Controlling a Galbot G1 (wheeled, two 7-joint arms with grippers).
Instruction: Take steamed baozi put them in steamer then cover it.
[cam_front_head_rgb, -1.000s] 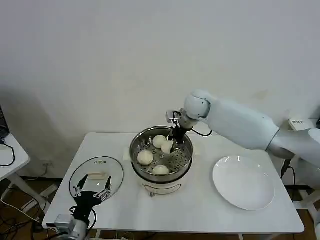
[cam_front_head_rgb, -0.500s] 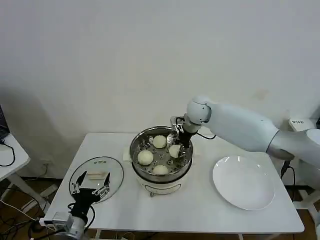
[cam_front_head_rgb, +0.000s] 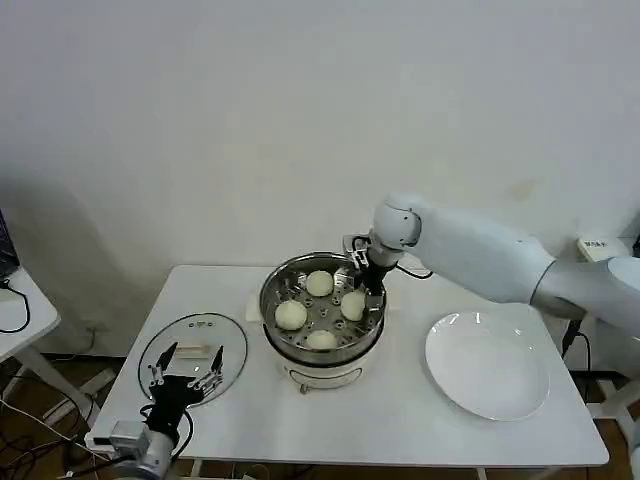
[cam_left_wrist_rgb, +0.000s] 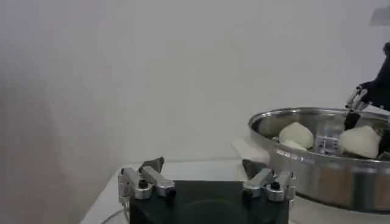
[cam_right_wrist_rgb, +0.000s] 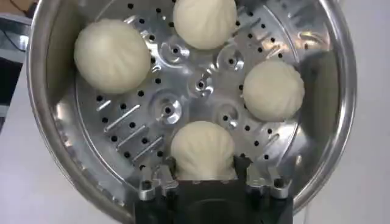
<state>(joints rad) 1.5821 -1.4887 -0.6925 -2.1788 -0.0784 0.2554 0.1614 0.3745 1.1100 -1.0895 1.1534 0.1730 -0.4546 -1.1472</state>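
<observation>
The steamer (cam_front_head_rgb: 272, 298) stands mid-table with its perforated tray (cam_right_wrist_rgb: 183, 91) showing. Four baozi (cam_front_head_rgb: 319, 283) (cam_front_head_rgb: 291, 315) (cam_front_head_rgb: 321, 339) lie free on the tray. One of them (cam_right_wrist_rgb: 202, 146) rests at the tray's right side, and my right gripper (cam_front_head_rgb: 361, 290) (cam_right_wrist_rgb: 204, 162) is open around it, one finger to each side. The cover (cam_front_head_rgb: 222, 340), clear glass with a whitish handle (cam_front_head_rgb: 196, 351), lies flat on the table to the steamer's left. My left gripper (cam_front_head_rgb: 183, 381) (cam_left_wrist_rgb: 203, 168) hovers open over the cover's near edge, holding nothing.
A flat white plate (cam_front_head_rgb: 487, 365) lies bare right of the steamer. The steamer's white base (cam_front_head_rgb: 322, 377) sits near the table's middle. The table's front edge runs just below the left gripper. A small side table (cam_front_head_rgb: 20, 310) stands at far left.
My right gripper has carried the baozi from the tray's middle to its right side and lowered it. The left gripper has shifted slightly near the cover's front edge.
</observation>
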